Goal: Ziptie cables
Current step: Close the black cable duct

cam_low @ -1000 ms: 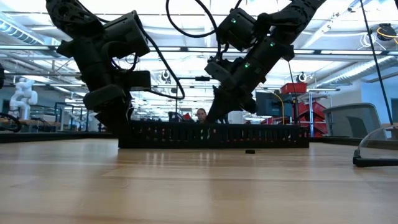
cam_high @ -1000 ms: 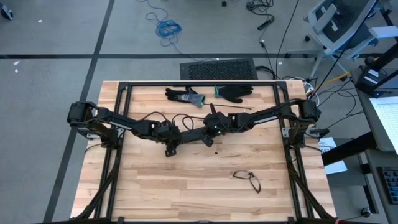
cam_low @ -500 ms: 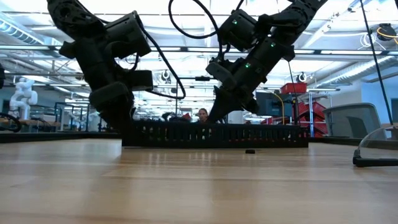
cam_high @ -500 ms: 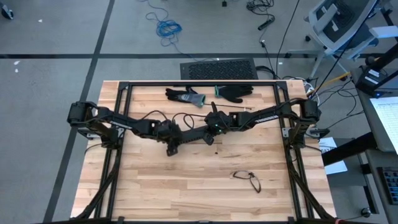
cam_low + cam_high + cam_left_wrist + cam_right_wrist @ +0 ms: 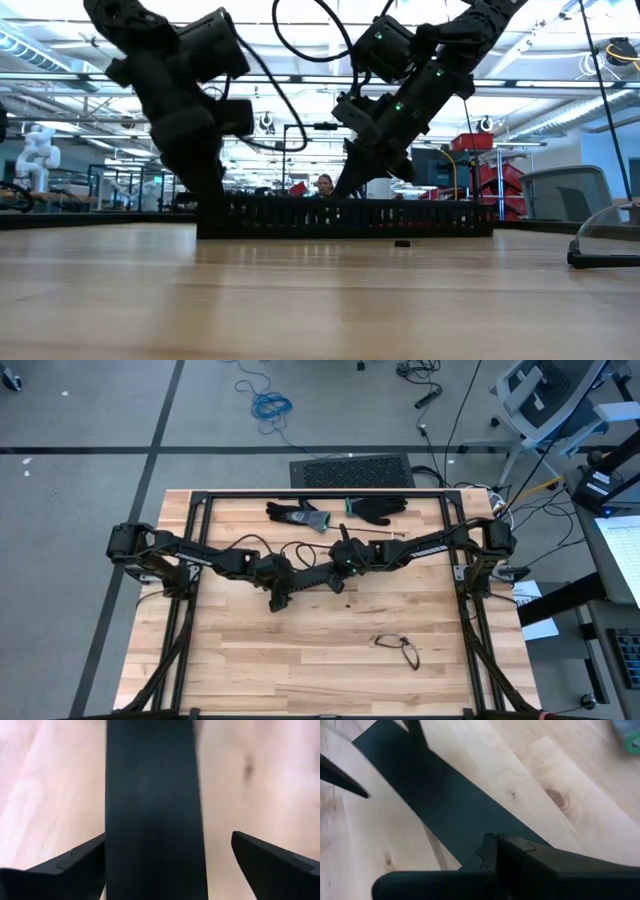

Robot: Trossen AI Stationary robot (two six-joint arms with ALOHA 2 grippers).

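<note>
1. Relation: the left gripper [image 5: 168, 837] has its fingers spread apart astride the long black duct [image 5: 400, 217]. One finger [image 5: 75, 862] is touching the duct's side and the other stands clear of it.
2. Axis: the duct runs lengthwise straight between those fingers. Across the table [image 5: 300, 670] it lies roughly left to right near the middle.
3. Cables: no coloured wires can be made out at the duct. If they lie inside the duct, its slotted wall hides them, so their bearing from either gripper cannot be told.
4. Right gripper [image 5: 345, 190]: its fingers are together and it points down at the duct right of the left gripper. Whether it pinches anything cannot be seen.
5. Nearer arm: both meet at the duct. The left, being open over it, is judged better placed to close next.
6. Surface: pale wooden boards. Two gloves [image 5: 300, 515] lie at the far edge and a pair of glasses [image 5: 400, 648] at the near right, well apart from the work.
7. Room: a bright workshop, with a person [image 5: 323, 184] seen beyond the duct.
</note>
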